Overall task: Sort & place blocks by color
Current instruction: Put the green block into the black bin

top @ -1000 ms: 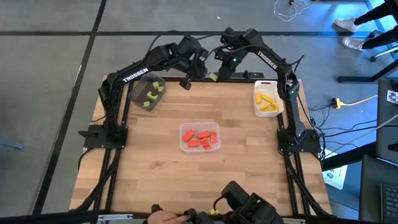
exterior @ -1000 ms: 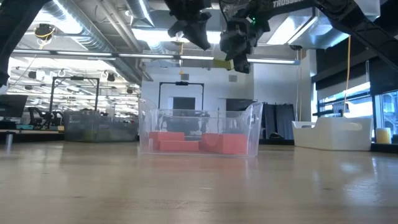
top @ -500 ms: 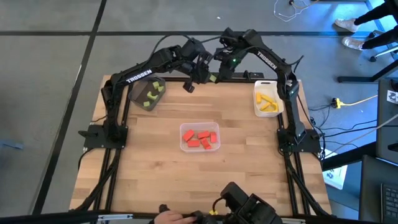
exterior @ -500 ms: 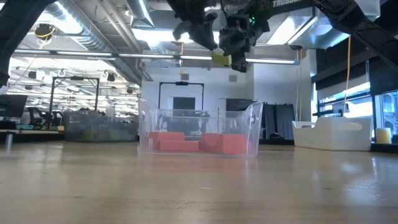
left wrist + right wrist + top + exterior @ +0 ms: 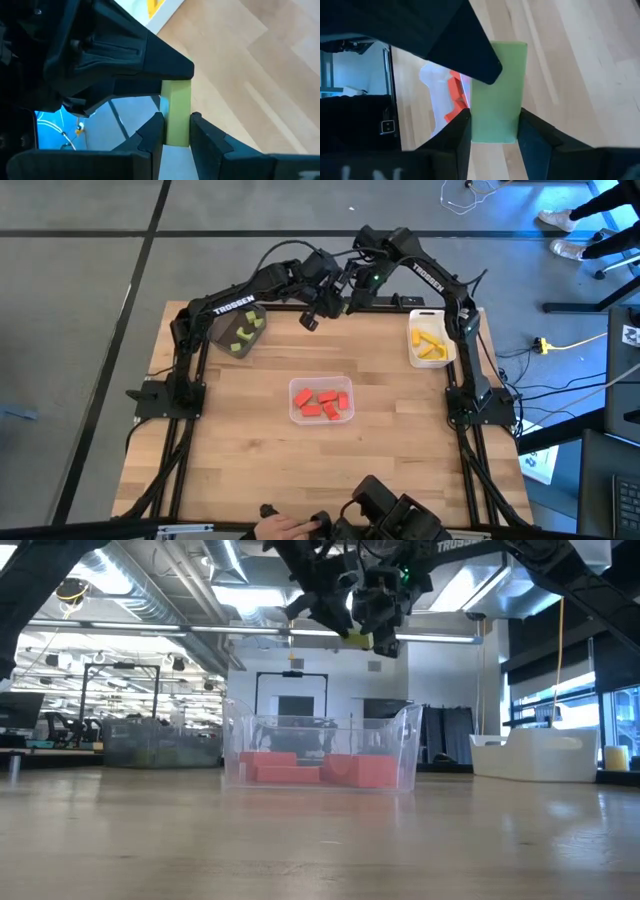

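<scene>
A light green block (image 5: 358,637) hangs high in the air above the table's far edge, between my two grippers. My right gripper (image 5: 350,295) and my left gripper (image 5: 334,302) meet there, only the right one shut on the block. The left wrist view shows the block (image 5: 176,112) between my left fingers, the right wrist view shows the block (image 5: 500,90) between my right fingers. Other green blocks lie in the dark grey tray (image 5: 236,330), red ones in the clear tray (image 5: 322,401), yellow ones in the white tray (image 5: 430,340). My left gripper has one end of the block (image 5: 176,131) between its two still open fingers (image 5: 152,132), the block standing out past them toward the right gripper's finger. The block is lifted clear of the table. My right gripper pinches the opposite end of the block (image 5: 495,131) between its two fingers (image 5: 532,132). The left gripper's finger crosses the block's far part.
The clear tray (image 5: 320,755) stands mid-table below the grippers. The dark grey tray is at the far left corner, the white tray (image 5: 540,755) at the far right. Bare wood lies all around the clear tray. A person's hand (image 5: 285,527) shows at the near edge.
My left gripper has moved toward the table's right, up to the right gripper, and come around the green block held there. The right gripper and the block have stayed nearly in place.
</scene>
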